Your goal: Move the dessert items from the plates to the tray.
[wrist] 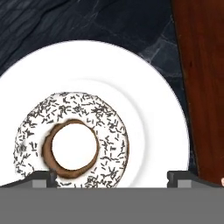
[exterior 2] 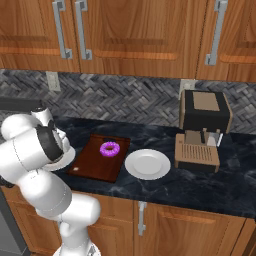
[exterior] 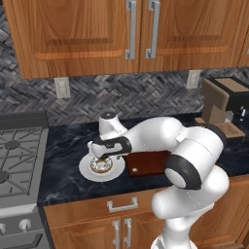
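- Fingertips of the gripper (wrist: 114, 178) sat spread wide at the bottom of the hand view, one over the speckled donut's near edge, one over the plate rim toward the tray; nothing was between them.
- Speckled donut (wrist: 72, 140), white icing with dark sprinkles and a brown inner ring, lay flat on the left plate (wrist: 148, 96), off-centre toward one side.
- From the left base view, the gripper (exterior: 100, 154) hung right above that speckled donut (exterior: 101, 166) on the left plate (exterior: 87, 171); whether it touched could not be told.
- Tray (exterior 2: 95, 162) lay just beside the left plate, on the dark marble counter (exterior 2: 200, 187).
- Purple donut (exterior 2: 110, 148) rested flat on the tray, toward its far end.
- Second plate (exterior 2: 147, 164) sat bare, just beside the tray's other side.
- Coffee machine (exterior 2: 202, 130) stood on the counter beyond the second plate.
- Stove (exterior: 17, 155) was at the counter's left end.
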{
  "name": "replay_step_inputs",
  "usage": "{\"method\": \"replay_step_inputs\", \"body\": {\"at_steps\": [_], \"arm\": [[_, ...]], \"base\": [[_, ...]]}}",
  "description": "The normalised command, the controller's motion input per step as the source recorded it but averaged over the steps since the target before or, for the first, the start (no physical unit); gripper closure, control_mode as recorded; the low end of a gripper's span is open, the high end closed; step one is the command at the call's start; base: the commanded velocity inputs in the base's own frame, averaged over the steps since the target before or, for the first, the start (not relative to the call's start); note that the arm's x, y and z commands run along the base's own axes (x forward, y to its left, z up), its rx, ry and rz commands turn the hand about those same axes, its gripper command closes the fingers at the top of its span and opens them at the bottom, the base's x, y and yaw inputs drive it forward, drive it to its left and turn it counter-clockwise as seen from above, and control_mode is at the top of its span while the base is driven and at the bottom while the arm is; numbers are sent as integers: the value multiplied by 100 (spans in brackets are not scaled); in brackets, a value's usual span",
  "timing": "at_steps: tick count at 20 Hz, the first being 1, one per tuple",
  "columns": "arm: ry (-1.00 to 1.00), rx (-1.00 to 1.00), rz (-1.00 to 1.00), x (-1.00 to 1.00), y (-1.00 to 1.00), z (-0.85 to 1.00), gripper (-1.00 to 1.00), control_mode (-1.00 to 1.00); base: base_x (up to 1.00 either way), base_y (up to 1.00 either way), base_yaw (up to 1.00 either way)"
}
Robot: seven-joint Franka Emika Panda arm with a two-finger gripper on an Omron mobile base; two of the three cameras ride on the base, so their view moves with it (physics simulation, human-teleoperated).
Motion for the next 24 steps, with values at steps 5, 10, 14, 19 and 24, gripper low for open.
{"method": "replay_step_inputs", "body": {"at_steps": [5,10,14,19,24], "arm": [[0,0,0,5,0,-14,-100,-100],[0,0,0,7,0,-20,-100,-100],[0,0,0,13,0,-12,-100,-100],[0,0,1,7,0,-14,-100,-100],[0,0,1,3,0,-19,-100,-100]], "base": [[0,0,0],[0,0,0],[0,0,0],[0,0,0],[0,0,0]]}}
